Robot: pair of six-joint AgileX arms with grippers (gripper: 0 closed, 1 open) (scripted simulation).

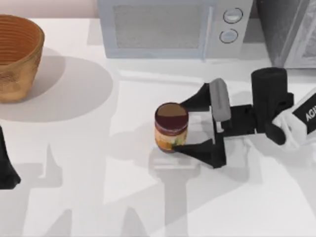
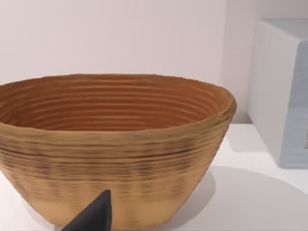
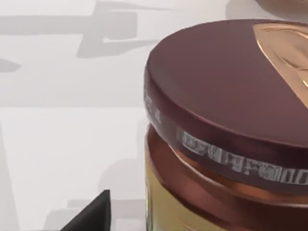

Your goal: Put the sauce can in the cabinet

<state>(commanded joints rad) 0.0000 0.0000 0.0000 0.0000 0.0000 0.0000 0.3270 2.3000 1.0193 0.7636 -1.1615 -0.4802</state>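
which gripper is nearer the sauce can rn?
Right. The right gripper straddles the sauce can near the table's middle, open. The left gripper sits parked at the table's left edge, far from it.

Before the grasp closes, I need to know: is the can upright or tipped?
Upright. In the top view the can shows its round maroon top, label below, standing on the table between the right gripper's open fingers.

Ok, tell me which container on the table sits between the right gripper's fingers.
The sauce can, upright mid-table, between the open right gripper's fingers. The woven basket stands far off at the table's left.
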